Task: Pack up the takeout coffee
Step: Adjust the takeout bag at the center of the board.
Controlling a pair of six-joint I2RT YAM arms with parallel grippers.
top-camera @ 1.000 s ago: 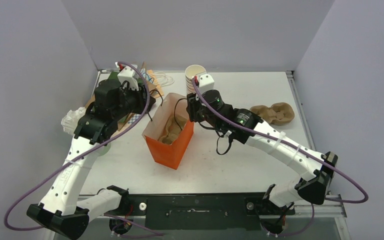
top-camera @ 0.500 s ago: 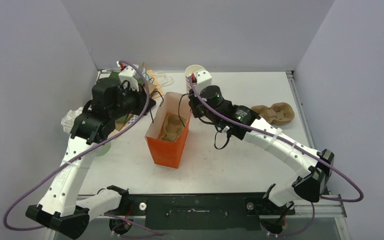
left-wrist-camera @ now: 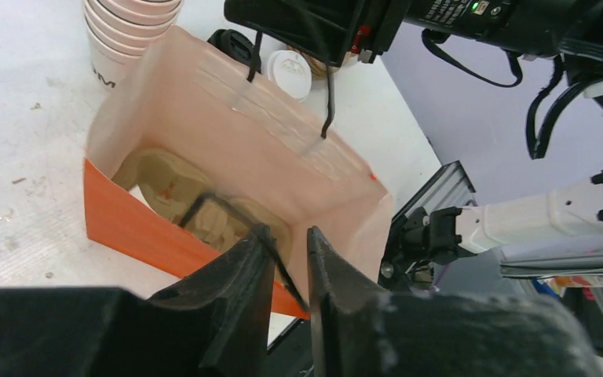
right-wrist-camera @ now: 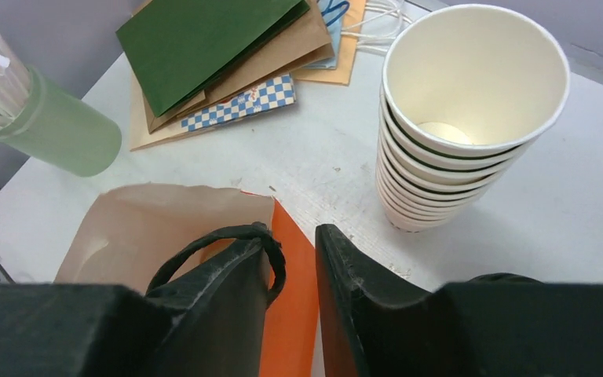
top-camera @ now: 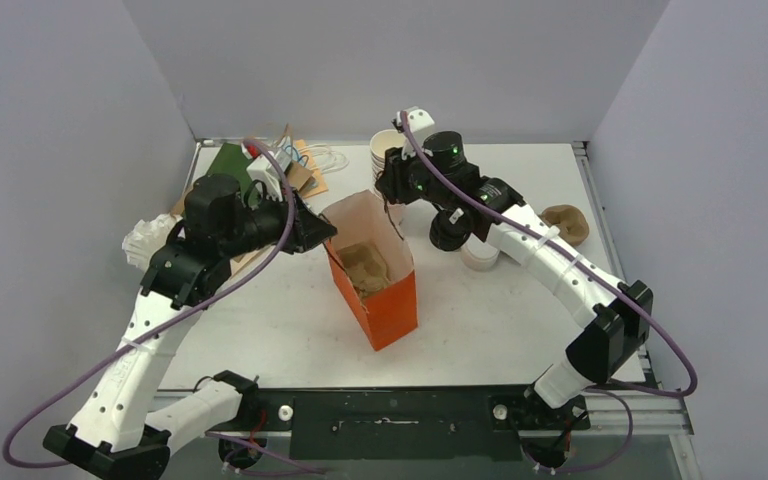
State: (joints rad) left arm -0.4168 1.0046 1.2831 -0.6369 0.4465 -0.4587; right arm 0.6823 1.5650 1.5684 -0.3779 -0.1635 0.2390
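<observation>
Two takeout coffees, the black-lidded cup (left-wrist-camera: pixel 234 45) and the white-lidded cup (left-wrist-camera: pixel 290 72), stand on the bench (top-camera: pixel 520 320) just beyond the orange bag (top-camera: pixel 388 310), not yet in the pulp carrier (top-camera: pixel 365 268) at its bottom. The left claw (left-wrist-camera: pixel 289 236) has its jaws slightly apart with the left handle (left-wrist-camera: pixel 204 203) running loose between them, and the right claw (right-wrist-camera: pixel 294 236), also slightly parted, has the right handle (right-wrist-camera: pixel 204 239) draped over one finger. With neither cord pinched, the mouth may sag shut, or a snagged cord may tip the light bag onto the cups.
</observation>
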